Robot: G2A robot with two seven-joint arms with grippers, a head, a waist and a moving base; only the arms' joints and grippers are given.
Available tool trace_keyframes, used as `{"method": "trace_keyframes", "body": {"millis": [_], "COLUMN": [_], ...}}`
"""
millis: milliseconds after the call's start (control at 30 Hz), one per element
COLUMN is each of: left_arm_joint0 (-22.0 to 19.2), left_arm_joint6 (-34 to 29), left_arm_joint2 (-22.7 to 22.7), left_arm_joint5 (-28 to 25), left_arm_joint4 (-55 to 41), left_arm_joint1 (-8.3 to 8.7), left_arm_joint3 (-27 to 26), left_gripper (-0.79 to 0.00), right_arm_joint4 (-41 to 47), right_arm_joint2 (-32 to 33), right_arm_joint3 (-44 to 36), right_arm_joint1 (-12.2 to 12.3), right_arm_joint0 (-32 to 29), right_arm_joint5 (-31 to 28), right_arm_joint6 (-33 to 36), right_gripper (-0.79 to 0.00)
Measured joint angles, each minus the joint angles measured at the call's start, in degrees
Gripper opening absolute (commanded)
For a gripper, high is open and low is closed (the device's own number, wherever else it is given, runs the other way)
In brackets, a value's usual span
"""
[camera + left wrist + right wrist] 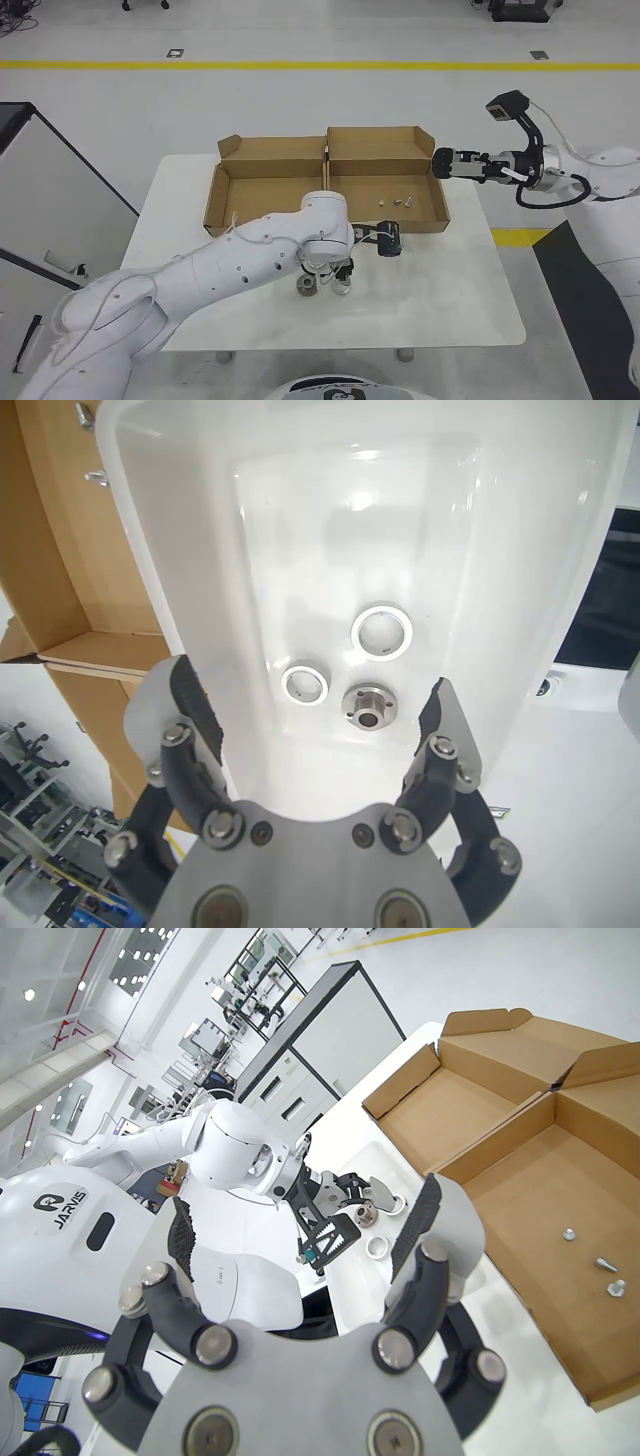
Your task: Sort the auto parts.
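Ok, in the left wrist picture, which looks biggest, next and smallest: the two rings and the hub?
1. The lone ring looks widest.
2-3. The flanged hub and the ring beside it look about alike; the hub is nearer the camera, so unranked.

Two shiny silver metal rings (382, 635) and a round grey metal hub (369, 706) lie flat below the top view's middle. Three small silver bolts (605, 1265) lie at its middle.

We record one white table (470, 300) with rounded corners. On it, toward the far side: a first cardboard box (260, 195), open, flaps raised, and a second cardboard box (345, 195) of the same kind, the two touching side by side. Just beside them, nearer the robot, we list one shallow white tray (310, 525) with rounded corners.
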Motion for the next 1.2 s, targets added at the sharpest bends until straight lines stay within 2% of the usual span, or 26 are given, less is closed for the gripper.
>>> {"method": "trace_keyframes", "body": {"millis": [233,333,533,600,700,767,900,933,1033,1067,1200], "left_arm_joint0": [0.38,0.4,0.63,0.78,0.97,1.04,1.04,1.04,0.96,0.88,0.6], "left_arm_joint6": [0.05,0.01,0.12,0.22,0.32,0.47,0.84,0.93,1.26,1.4,1.77], "left_arm_joint2": [1.35,1.93,3.18,3.58,4.17,4.63,5.19,5.27,5.49,5.56,5.8], "left_arm_joint5": [-0.05,-0.01,-0.12,-0.22,-0.32,-0.47,-0.84,-0.94,-1.27,-1.41,-1.77], "left_arm_joint4": [-0.4,-0.73,-0.67,-0.59,-0.41,-0.23,-0.02,0.0,0.2,0.36,0.73], "left_arm_joint1": [-0.88,-1.18,-1.7,-1.89,-2.19,-2.4,-2.83,-2.94,-3.31,-3.47,-4.0], "left_arm_joint3": [1.75,1.96,2.94,3.33,3.86,4.47,5.77,6.04,7.03,7.47,8.65], "left_gripper": [0.0,-0.058,-0.102,-0.163,-0.166,-0.206,-0.228,-0.277,-0.329,-0.382,-0.416], "right_arm_joint4": [0.0,0.0,0.0,0.0,0.0,0.0,0.0,0.0,0.0,0.0,0.0], "right_arm_joint2": [0.0,0.0,0.0,0.0,0.0,0.0,0.0,0.0,0.0,0.0,0.0], "right_arm_joint3": [0.0,0.0,0.0,0.0,0.0,0.0,0.0,0.0,0.0,0.0,0.0], "right_arm_joint1": [0.0,0.0,0.0,0.0,0.0,0.0,0.0,0.0,0.0,0.0,0.0], "right_arm_joint0": [0.0,0.0,0.0,0.0,0.0,0.0,0.0,0.0,0.0,0.0,0.0], "right_arm_joint5": [0.0,0.0,0.0,0.0,0.0,0.0,0.0,0.0,0.0,0.0,0.0], "right_arm_joint6": [0.0,0.0,0.0,0.0,0.0,0.0,0.0,0.0,0.0,0.0,0.0], "right_gripper": [0.0,0.0,0.0,0.0,0.0,0.0,0.0,0.0,0.0,0.0,0.0]}}
